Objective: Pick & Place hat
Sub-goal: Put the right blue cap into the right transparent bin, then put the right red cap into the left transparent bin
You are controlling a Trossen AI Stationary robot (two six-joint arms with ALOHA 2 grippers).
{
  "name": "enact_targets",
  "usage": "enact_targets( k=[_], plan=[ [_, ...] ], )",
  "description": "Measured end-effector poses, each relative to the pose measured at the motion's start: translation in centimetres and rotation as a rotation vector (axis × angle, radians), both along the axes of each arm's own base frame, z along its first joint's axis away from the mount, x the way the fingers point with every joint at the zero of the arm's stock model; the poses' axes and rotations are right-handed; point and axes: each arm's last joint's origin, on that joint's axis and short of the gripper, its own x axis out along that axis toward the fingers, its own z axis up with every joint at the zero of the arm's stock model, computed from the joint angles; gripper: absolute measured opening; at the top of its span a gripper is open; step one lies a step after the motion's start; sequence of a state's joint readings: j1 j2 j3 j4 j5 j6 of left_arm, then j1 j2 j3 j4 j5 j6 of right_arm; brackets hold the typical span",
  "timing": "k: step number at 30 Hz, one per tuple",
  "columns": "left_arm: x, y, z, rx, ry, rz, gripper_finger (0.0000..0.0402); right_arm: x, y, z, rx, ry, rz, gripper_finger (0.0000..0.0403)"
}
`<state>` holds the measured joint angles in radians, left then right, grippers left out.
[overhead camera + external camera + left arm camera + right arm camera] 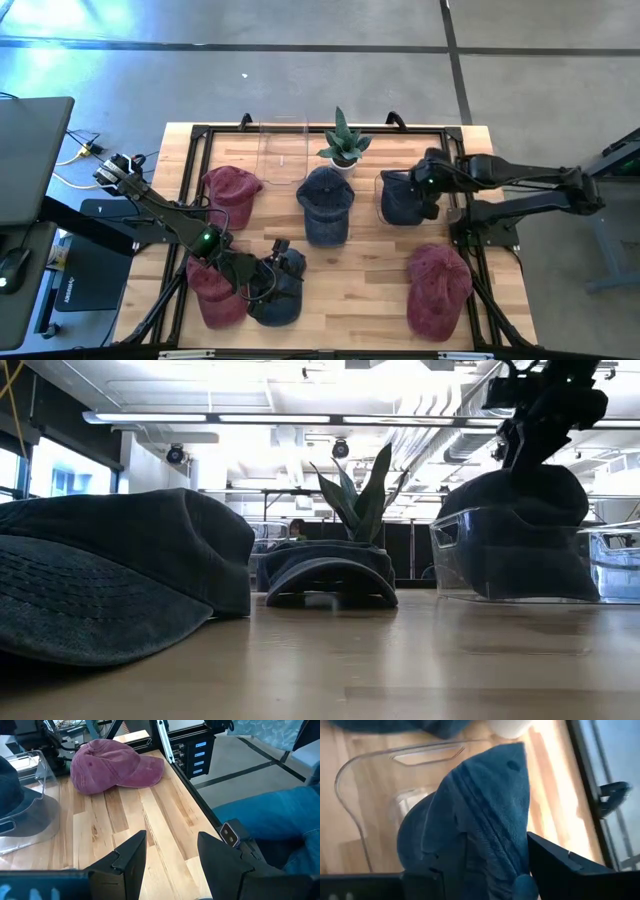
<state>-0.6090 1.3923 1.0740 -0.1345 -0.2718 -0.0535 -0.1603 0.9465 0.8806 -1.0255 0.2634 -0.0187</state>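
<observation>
My right gripper (428, 190) (540, 445) (495, 840) stands over a clear bin (384, 182) (350, 780) at the table's right far part. It is shut on a navy hat (400, 205) (510, 500) that sits in the bin. My left gripper (272, 262) (170, 840) is part open, high over the table's near left part. It is well above another navy hat (282, 295) (100, 570) and touches nothing. A maroon hat (215, 295) lies next to that one. My right gripper pinches a raised fold of the navy hat's crown (495, 827) between its two fingers (555, 865). It comes from above, pointing down. The hat bulges up toward the fingers, and its lower part rests inside the clear bin (500, 575).
Three more hats lie on the wooden table: a maroon one (232, 190) far left, a navy one (325, 205) (330, 575) in the middle, and a maroon one (440, 290) (115, 765) near right. A potted plant (343, 145) and a second clear bin (285, 150) stand at the far edge.
</observation>
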Motion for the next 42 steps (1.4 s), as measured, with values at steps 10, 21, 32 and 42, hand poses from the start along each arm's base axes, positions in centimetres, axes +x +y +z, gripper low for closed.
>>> enact_targets(
  k=[10,21,32,42],
  plan=[
    [-0.1,0.0,-0.1,0.010,0.013,0.000,0.0172,-0.6,-0.2,0.8,0.018,0.046,0.016,0.0159],
    [-0.1,0.0,-0.1,0.010,0.013,0.001,0.0172,-0.8,-0.4,1.1,-0.052,0.065,-0.035,0.0177],
    [-0.1,0.0,-0.1,0.010,0.013,0.002,0.0172,-0.4,0.2,5.1,0.081,-0.154,-0.177,0.0219],
    [-0.1,0.1,-0.1,0.010,0.014,0.008,0.0172,3.7,6.2,3.1,0.364,-0.367,0.060,0.0194]
  ],
)
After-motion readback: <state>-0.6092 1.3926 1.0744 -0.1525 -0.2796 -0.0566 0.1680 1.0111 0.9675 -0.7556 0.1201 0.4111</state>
